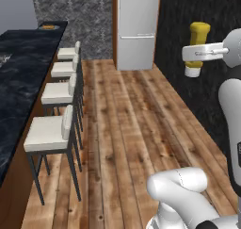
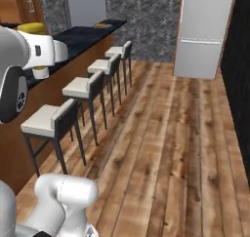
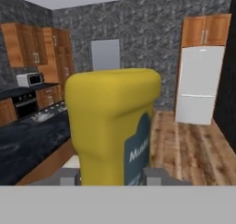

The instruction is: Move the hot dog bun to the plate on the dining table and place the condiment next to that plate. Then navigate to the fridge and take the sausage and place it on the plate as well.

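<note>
The condiment (image 3: pixel 110 126) is a yellow mustard bottle with a blue label, and it takes up the middle of the hand view. My gripper (image 3: pixel 113 178) is shut on it, one finger on each side. In the left base view the gripper (image 1: pixel 197 52) holds the condiment (image 1: pixel 199 34) high at the right, with its white cap pointing down. The right base view has the gripper (image 2: pixel 43 51) and condiment (image 2: pixel 32 28) at the upper left. The fridge (image 1: pixel 136 28) stands shut at the far end of the floor. Something small and orange-brown (image 1: pixel 48 27) lies at the dark counter's far end, too small to name. The sausage is out of view.
A long dark counter (image 1: pixel 23 77) runs along the left, with several white stools (image 1: pixel 52 131) lined up beside it. The wooden floor (image 1: pixel 136 124) reaches up to the fridge (image 2: pixel 205 33). A black wall (image 1: pixel 197 91) borders the right side. Wooden cabinets and a stove (image 3: pixel 27 94) stand beyond the counter.
</note>
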Controlling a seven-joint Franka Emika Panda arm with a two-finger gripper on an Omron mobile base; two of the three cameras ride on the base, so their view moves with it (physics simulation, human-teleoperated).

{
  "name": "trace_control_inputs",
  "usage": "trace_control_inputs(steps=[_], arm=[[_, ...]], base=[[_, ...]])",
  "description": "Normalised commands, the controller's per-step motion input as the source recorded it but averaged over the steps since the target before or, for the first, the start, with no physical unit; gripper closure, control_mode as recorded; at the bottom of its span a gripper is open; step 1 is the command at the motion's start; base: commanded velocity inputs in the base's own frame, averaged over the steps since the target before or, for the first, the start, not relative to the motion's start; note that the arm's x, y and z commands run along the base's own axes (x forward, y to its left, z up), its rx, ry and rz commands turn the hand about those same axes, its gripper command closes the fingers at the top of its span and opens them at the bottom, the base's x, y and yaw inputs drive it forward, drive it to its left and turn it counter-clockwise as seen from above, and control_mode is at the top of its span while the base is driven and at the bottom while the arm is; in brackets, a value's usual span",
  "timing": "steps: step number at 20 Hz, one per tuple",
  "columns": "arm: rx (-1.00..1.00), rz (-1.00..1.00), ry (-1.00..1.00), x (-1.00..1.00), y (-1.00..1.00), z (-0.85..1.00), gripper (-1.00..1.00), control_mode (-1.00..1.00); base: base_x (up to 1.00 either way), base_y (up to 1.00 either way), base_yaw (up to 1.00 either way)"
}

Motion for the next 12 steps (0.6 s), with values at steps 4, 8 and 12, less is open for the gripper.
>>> trace_control_inputs(steps=[4,8,12], arm=[[0.0,0.0,0.0,0.0,0.0,0.0,1.0,1.0],[0.0,0.0,0.0,0.0,0.0,0.0,1.0,1.0],[0.0,0.0,0.0,0.0,0.0,0.0,1.0,1.0]], base=[[1.0,-0.49,0.36],[1.0,-0.58,0.35],[0.98,-0.68,0.34]])
